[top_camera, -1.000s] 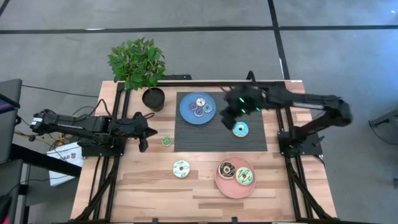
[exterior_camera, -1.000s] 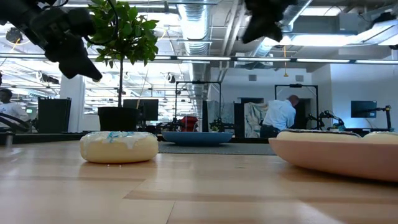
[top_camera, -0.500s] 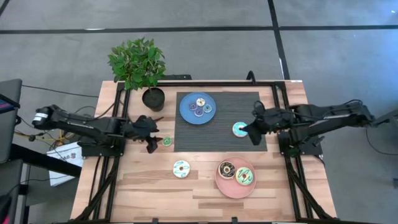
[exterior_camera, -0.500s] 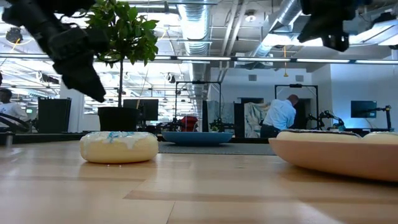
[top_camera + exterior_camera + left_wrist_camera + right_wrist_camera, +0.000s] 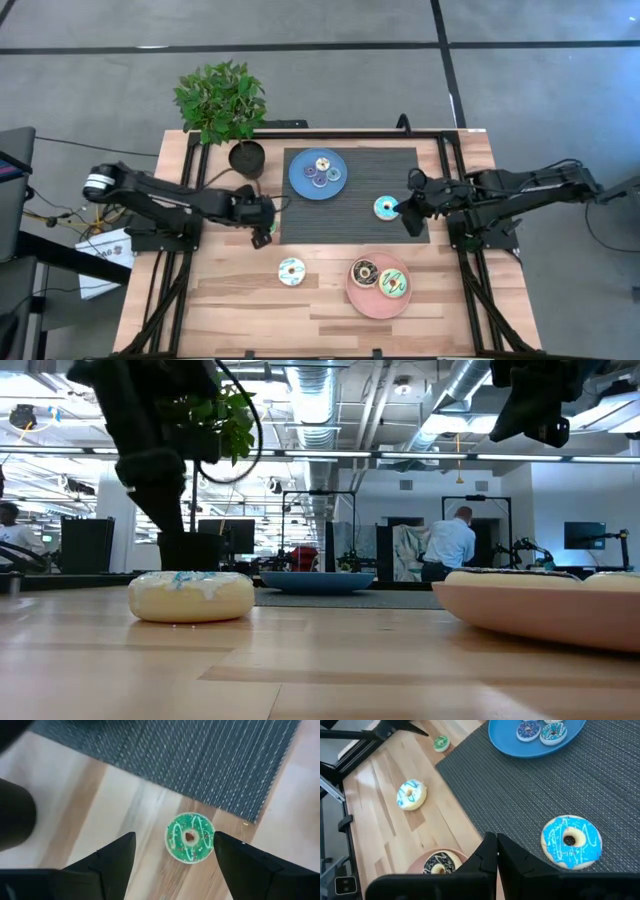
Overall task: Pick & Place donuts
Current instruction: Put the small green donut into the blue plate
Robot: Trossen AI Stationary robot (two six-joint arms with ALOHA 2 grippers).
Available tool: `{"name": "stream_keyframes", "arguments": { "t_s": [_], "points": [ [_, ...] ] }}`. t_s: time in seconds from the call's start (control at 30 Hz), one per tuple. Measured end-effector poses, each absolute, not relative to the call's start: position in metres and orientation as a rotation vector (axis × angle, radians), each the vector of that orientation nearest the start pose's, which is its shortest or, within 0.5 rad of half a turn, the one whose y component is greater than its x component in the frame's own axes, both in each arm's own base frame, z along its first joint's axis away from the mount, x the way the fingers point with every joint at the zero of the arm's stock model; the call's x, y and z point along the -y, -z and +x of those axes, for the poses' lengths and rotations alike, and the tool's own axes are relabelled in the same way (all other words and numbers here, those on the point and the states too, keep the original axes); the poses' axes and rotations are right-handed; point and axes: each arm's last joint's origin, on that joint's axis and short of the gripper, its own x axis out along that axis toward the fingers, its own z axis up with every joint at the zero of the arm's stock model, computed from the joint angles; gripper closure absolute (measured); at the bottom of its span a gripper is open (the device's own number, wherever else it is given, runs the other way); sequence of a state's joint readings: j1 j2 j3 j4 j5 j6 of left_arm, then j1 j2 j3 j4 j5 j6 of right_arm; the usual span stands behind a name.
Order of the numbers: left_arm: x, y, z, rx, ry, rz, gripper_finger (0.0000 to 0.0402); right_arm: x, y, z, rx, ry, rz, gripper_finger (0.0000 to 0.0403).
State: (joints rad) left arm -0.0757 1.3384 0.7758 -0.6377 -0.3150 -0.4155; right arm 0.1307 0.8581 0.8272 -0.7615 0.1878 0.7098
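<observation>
High view shows the job partly done, by my reading. The blue plate (image 5: 318, 173) at the back of the dark mat (image 5: 350, 222) already carries a cluster of tiny donuts (image 5: 322, 172), and the pink plate (image 5: 378, 288) near the front edge of the worktop (image 5: 230, 300) holds a dark brown donut (image 5: 364, 272) and a green-iced one (image 5: 393, 284) side by side. Three rings are loose: a small green donut (image 5: 190, 839) on the bare wood just off the mat's left edge, a cream donut (image 5: 291, 271) alone on the wood toward the front, and a light blue donut (image 5: 386, 208) lying on the mat. Which plate each belongs on I cannot tell, so I would call it a bit past halfway.

Left gripper (image 5: 172, 855) hangs right over the small green donut. In the left wrist view its jaws stand apart, one on each side of the ring with wood showing between; they touch nothing and hold nothing, and look set for a grasp.

Right gripper (image 5: 496, 852) sits above the mat, just beside the light blue donut. Its jaws are pressed together, empty, and clear of the ring.
</observation>
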Motion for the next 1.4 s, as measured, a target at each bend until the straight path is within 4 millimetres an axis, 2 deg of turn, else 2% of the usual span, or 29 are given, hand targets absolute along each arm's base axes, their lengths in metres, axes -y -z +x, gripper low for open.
{"name": "stream_keyframes", "arguments": {
  "t_s": [0.2, 0.33, 0.53, 0.83, 1.07, 1.4],
  "points": [
    [0.01, -0.17, 0.244, -1.215, -0.449, -0.121, 0.0141, -0.016, -0.285, 0.163, -0.742, 0.331, 0.541, 0.0402],
    [0.005, -0.163, 0.246, -1.24, -0.488, -0.155, 0.0141, -0.016, -0.285, 0.163, -0.745, 0.331, 0.539, 0.0402],
    [-0.004, -0.161, 0.249, -1.248, -0.43, -0.252, 0.0141, -0.016, -0.285, 0.163, -0.746, 0.332, 0.539, 0.0402],
    [-0.011, -0.161, 0.25, -1.242, -0.449, -0.289, 0.0136, -0.016, -0.285, 0.163, -0.746, 0.331, 0.54, 0.0402],
    [-0.011, -0.162, 0.252, -1.217, -0.455, -0.327, 0.0108, -0.016, -0.285, 0.163, -0.746, 0.331, 0.541, 0.0401],
    [-0.011, -0.158, 0.25, -1.207, -0.459, -0.327, 0.0041, -0.016, -0.285, 0.163, -0.745, 0.332, 0.543, 0.0401]
  ]
}}
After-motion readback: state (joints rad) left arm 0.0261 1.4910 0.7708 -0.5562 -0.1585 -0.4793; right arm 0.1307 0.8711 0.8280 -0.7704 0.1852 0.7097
